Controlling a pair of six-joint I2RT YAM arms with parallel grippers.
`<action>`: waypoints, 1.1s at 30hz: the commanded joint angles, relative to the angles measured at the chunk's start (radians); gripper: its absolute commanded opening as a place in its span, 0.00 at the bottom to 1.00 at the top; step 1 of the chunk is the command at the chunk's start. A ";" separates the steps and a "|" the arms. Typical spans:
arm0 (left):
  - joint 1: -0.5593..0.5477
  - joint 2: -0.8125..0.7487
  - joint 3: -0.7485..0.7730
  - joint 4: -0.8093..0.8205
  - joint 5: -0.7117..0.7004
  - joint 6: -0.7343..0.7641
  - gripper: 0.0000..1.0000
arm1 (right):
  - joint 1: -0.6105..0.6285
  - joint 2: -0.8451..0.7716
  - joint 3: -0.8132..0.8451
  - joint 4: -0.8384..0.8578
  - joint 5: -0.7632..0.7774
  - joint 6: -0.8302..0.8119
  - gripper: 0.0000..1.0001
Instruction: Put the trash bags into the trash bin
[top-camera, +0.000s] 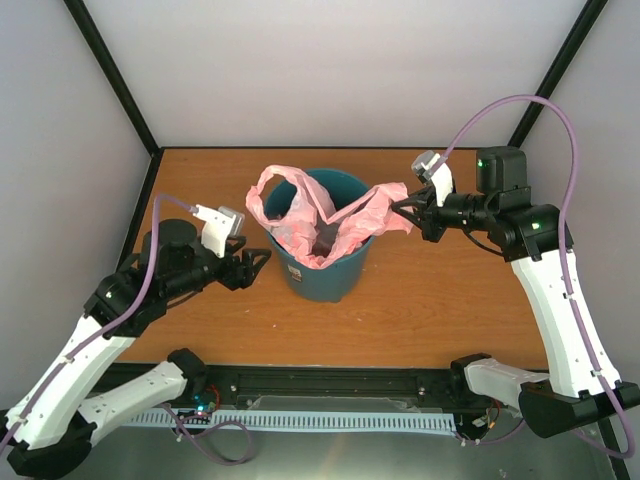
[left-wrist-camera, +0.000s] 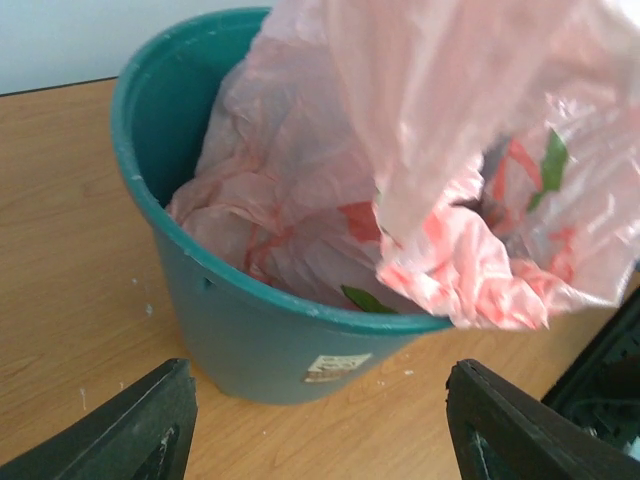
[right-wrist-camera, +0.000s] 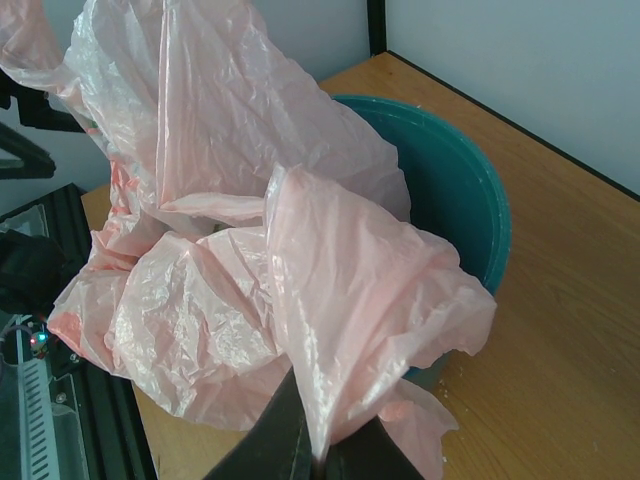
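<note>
We pinch the pink bag (top-camera: 300, 215) in our right fingers (right-wrist-camera: 275, 440), spreading it over the bin (top-camera: 325, 280) ahead of our wide, empty left fingers (left-wrist-camera: 140, 430).

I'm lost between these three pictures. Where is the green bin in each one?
Top external: teal bin at the centre of the wooden table.
Left wrist: bin fills the middle, white label facing the camera.
Right wrist: bin upper right, mostly hidden.
Shared landmark: the pink plastic bag spilling over its rim.
</note>
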 joint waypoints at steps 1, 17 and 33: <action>0.003 -0.041 -0.010 -0.027 0.064 0.073 0.70 | -0.004 -0.003 -0.011 0.007 0.007 -0.007 0.03; 0.003 0.057 0.029 0.292 0.100 0.042 0.73 | -0.003 -0.007 -0.016 0.007 -0.004 -0.009 0.03; 0.003 0.097 -0.031 0.393 -0.005 0.008 0.01 | -0.006 -0.028 -0.086 -0.008 0.046 -0.008 0.03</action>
